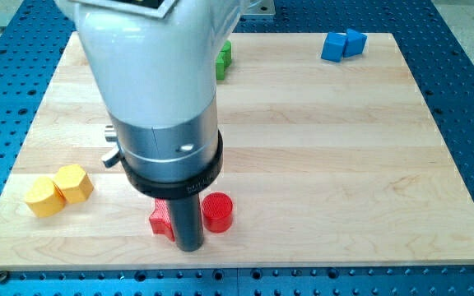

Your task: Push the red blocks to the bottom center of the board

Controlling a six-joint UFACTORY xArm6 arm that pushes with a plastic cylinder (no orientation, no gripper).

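A red cylinder [218,211] stands near the bottom center of the wooden board [319,148]. A second red block [161,221], its shape partly hidden, lies just to the left of it. My dark rod comes down between the two, and my tip [190,247] sits at their lower edge, touching or nearly touching both. The arm's white and grey body hides the board's upper left middle.
Two yellow blocks [58,190] lie side by side at the view's left near the bottom. Two blue blocks [343,44] sit at the top right. A green block [224,58] peeks out from behind the arm at the top.
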